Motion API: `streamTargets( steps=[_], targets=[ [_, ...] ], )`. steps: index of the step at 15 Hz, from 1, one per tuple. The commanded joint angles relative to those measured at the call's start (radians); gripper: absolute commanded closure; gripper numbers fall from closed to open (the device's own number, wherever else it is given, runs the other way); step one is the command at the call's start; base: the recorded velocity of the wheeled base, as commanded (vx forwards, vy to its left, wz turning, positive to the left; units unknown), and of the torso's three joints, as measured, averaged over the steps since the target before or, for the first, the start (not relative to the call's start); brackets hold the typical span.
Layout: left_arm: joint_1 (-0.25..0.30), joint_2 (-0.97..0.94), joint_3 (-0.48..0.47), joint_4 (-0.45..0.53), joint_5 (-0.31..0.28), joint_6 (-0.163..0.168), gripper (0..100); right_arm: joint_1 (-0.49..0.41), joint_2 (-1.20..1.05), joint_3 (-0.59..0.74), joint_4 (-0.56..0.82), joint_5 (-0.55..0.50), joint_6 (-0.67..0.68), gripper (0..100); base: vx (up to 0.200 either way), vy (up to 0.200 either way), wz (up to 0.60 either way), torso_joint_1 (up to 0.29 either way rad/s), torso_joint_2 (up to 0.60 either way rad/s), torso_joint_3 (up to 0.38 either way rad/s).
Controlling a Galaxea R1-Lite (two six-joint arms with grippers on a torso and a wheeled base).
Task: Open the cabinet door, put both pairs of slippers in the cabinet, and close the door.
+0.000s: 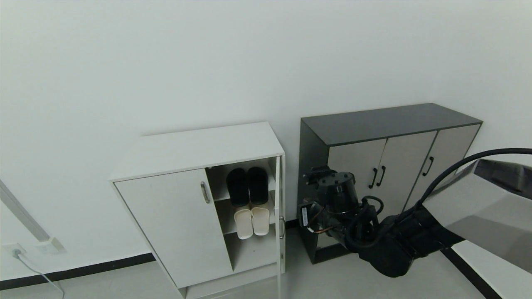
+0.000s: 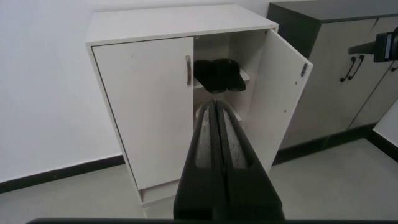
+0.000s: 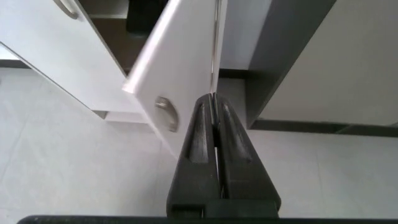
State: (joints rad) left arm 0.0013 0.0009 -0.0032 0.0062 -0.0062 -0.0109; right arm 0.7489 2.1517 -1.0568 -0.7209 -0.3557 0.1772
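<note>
The white cabinet [image 1: 199, 145] has its right door [image 1: 279, 207] swung open and its left door [image 1: 174, 224] closed. A black pair of slippers [image 1: 247, 186] lies on the upper shelf. A white pair of slippers [image 1: 251, 222] lies on the shelf below. My right gripper [image 3: 214, 99] is shut and holds nothing. Its tips sit to the right of the open door, close to the metal handle [image 3: 166, 113]. My left gripper [image 2: 216, 106] is shut and holds nothing, standing off in front of the opening below the black slippers [image 2: 219, 73].
A dark grey cabinet [image 1: 390, 120] with three closed doors stands just right of the white one, and my right arm's wrist [image 1: 336, 199] hangs in front of it. A wall socket with a cable [image 1: 16, 251] is at the far left. Bare floor lies before both cabinets.
</note>
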Motion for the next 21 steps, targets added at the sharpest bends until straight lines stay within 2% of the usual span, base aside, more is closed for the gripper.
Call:
streamTargets(
  steps=[1, 3, 10, 16, 21],
  targets=[
    [0.0, 0.001, 0.0, 0.0, 0.0, 0.0, 100, 0.001, -0.004, 0.006, 0.0, 0.0, -0.002, 100, 0.0, 0.0, 0.0, 0.0, 0.0, 0.0],
    [0.0, 0.001, 0.0, 0.0, 0.0, 0.0, 100, 0.001, 0.0, 0.004, 0.0, 0.0, -0.004, 100, 0.0, 0.0, 0.0, 0.0, 0.0, 0.0],
    [0.0, 0.001, 0.0, 0.0, 0.0, -0.001, 100, -0.002, 0.013, 0.006, -0.003, 0.001, -0.002, 100, 0.0, 0.0, 0.6, 0.0, 0.0, 0.002],
    [0.0, 0.001, 0.0, 0.0, 0.0, -0.001, 100, -0.034, 0.036, 0.017, -0.057, -0.015, -0.061, 100, 0.0, 0.0, 0.0, 0.0, 0.0, 0.0],
    [0.0, 0.001, 0.0, 0.0, 0.0, -0.001, 100, -0.129, 0.037, 0.02, -0.052, -0.046, -0.127, 100, 0.0, 0.0, 0.0, 0.0, 0.0, 0.0]
  ],
)
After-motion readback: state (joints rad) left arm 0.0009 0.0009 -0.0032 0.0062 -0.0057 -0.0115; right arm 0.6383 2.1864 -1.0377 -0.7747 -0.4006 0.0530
